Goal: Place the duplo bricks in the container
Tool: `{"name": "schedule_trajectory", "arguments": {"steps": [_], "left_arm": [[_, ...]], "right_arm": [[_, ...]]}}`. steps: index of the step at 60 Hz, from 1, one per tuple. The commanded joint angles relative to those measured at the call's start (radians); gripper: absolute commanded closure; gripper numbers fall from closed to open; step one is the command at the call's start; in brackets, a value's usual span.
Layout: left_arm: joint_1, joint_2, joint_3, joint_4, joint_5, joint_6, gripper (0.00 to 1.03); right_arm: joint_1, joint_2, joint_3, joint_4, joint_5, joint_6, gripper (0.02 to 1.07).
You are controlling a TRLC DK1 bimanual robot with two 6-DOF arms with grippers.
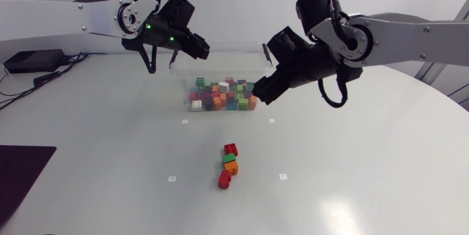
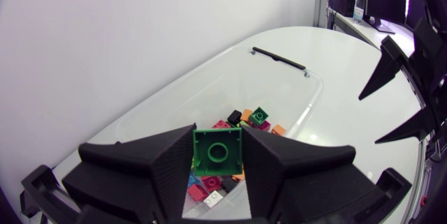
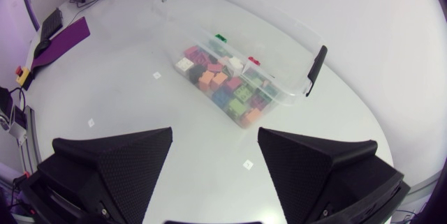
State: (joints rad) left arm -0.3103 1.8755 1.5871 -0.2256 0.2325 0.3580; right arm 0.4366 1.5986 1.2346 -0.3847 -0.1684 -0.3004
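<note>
A green brick (image 2: 217,152) sat clamped between the two fingers of the left gripper (image 1: 196,45), hollow underside facing the wrist camera. It hung above the clear container (image 2: 209,91), over the heap of bricks. In the head view that gripper was at upper centre-left of the frame, above the container's left end.

The container (image 1: 220,65) stood at upper centre of the frame. A heap of mixed bricks (image 1: 222,94) in orange, green, red, pink, white and blue filled its nearer part. A black handle (image 3: 316,70) lay on one short end.

Four loose bricks (image 1: 231,167) lay on the table below centre, well apart from the container, in a short touching row: red, green, orange, red.

The right gripper (image 3: 215,137) hovered at the container's right end, upper right of centre, its jaws wide apart and holding nothing. From its wrist the whole container (image 3: 272,21) showed ahead of the fingers.

A dark mat (image 1: 22,176) lay at the lower left edge, and small white markers (image 1: 185,121) dotted the table (image 1: 366,176).
</note>
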Motion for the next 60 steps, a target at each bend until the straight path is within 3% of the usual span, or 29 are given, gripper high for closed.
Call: {"name": "schedule_trajectory", "arguments": {"steps": [1, 13, 17, 21, 26, 29, 42, 60], "left_arm": [[0.000, 0.042, 0.063, 0.014, 0.013, -0.028, 0.73], [0.004, 0.122, 0.159, -0.012, 0.011, -0.030, 0.71], [0.004, 0.145, 0.188, -0.029, 0.011, -0.030, 0.64], [0.004, 0.157, 0.209, -0.052, 0.010, -0.028, 0.48], [0.000, 0.157, 0.215, -0.072, 0.010, -0.022, 0.13], [0.000, 0.146, 0.211, -0.081, 0.010, -0.016, 0.06], [0.004, 0.043, 0.123, -0.098, 0.010, 0.025, 0.05], [0.010, -0.193, -0.142, -0.155, 0.007, 0.147, 0.05]], "right_arm": [[0.008, -0.029, -0.053, 0.010, -0.005, -0.042, 0.18], [0.034, -0.055, -0.121, 0.000, -0.022, -0.114, 0.18], [0.045, -0.055, -0.130, -0.014, -0.025, -0.141, 0.18], [0.056, -0.052, -0.135, -0.026, -0.036, -0.171, 0.18], [0.074, -0.043, -0.133, -0.046, -0.040, -0.204, 0.18], [0.085, -0.031, -0.132, -0.059, -0.042, -0.223, 0.18], [0.111, 0.027, -0.123, -0.108, -0.088, -0.332, 0.18], [0.131, 0.089, -0.047, -0.252, -0.149, -0.534, 0.18]]}}
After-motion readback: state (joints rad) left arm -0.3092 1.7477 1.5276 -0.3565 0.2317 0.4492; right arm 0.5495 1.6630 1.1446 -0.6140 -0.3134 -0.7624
